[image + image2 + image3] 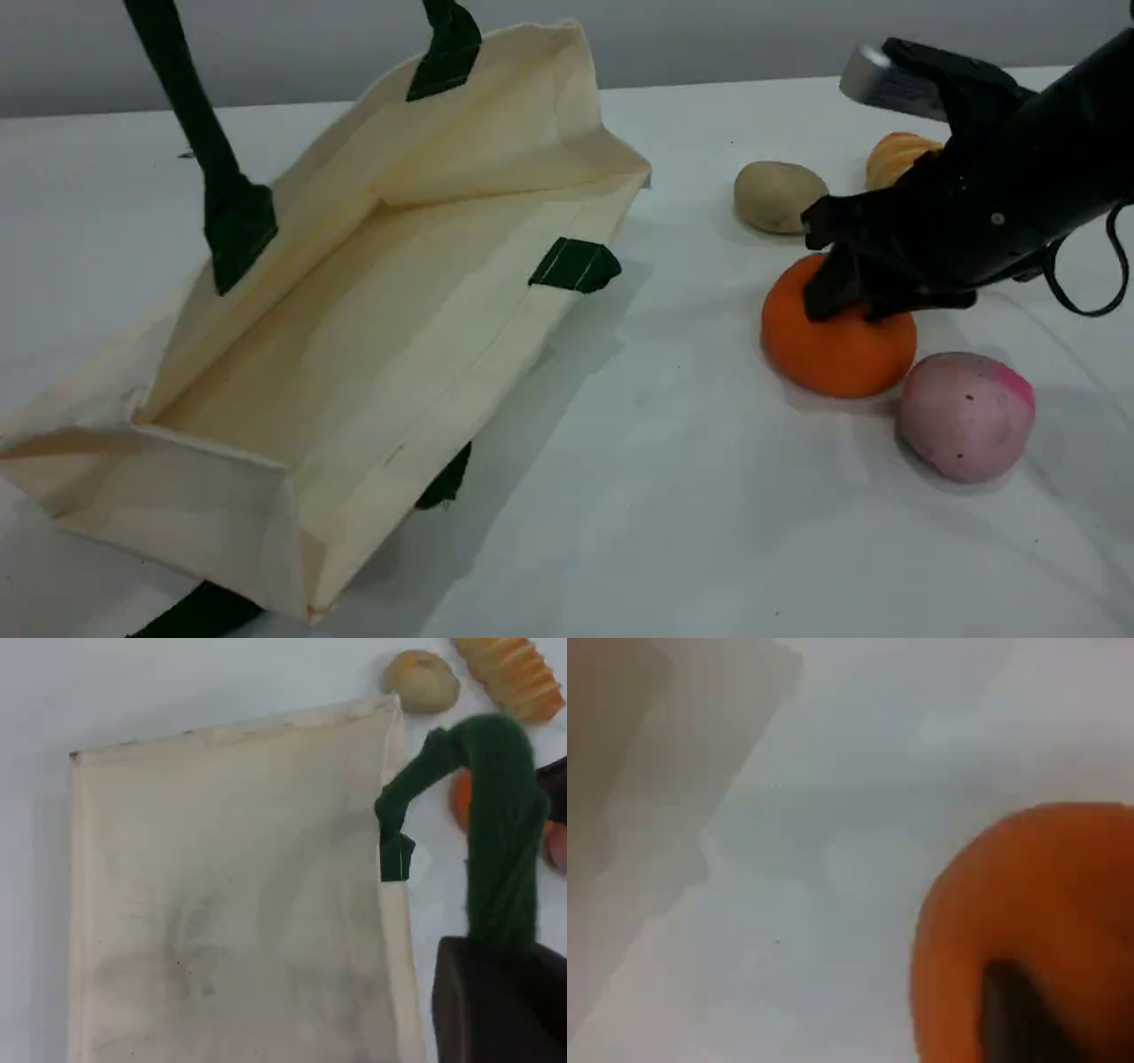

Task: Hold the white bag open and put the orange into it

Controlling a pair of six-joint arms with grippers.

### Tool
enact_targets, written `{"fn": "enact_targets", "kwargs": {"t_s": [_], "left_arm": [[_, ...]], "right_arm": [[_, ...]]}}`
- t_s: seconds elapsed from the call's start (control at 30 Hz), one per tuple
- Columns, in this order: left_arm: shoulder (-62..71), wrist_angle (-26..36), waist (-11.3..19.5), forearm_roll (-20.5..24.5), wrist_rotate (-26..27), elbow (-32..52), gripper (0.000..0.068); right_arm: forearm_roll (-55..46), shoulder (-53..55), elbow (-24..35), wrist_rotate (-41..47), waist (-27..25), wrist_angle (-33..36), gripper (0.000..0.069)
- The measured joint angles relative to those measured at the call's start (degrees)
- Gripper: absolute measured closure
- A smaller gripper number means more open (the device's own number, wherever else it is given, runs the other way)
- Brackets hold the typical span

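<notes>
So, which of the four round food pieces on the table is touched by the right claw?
The orange. The right claw presses on its top; the pink ball, beige piece and ridged loaf lie untouched around it.

No lettering, labels, brands or numbers readable anywhere here: not on the cream-white canvas tote bag, nor elsewhere.
</notes>
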Motion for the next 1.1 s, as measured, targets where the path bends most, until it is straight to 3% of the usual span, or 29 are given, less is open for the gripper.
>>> {"fn": "enact_targets", "kwargs": {"t_s": [0.1, 0.37, 0.6, 0.87, 0.97, 1.1], "left_arm": [[0.00, 0.00, 0.00, -0.14, 0.90, 0.00, 0.0608], [-0.17, 3.39, 0.00, -1.38, 2.76, -2.84, 0.0608], [-0.11, 3.77, 0.00, -0.83, 2.71, -3.48, 0.0608], [-0.11, 2.65, 0.00, -0.48, 2.66, -3.48, 0.0608], [-0.11, 2.54, 0.00, -0.84, 2.61, -3.48, 0.0608], [-0.11, 1.91, 0.00, -0.90, 2.48, -3.48, 0.0608]], "right_arm": [[0.04, -0.06, 0.00, 0.11, 0.00, 2.00, 0.0636], [-4.84, -4.92, 0.12, 0.47, 0.00, 14.26, 0.0638], [-13.64, -13.39, 0.12, 8.61, -0.04, 19.70, 0.0638], [-16.80, -24.22, 0.12, 14.96, 0.30, 24.13, 0.0638], [-16.10, -25.67, 0.12, 15.02, 2.65, 25.90, 0.0638], [-13.70, -25.40, 0.12, 14.71, 7.48, 21.51, 0.0638]]}}
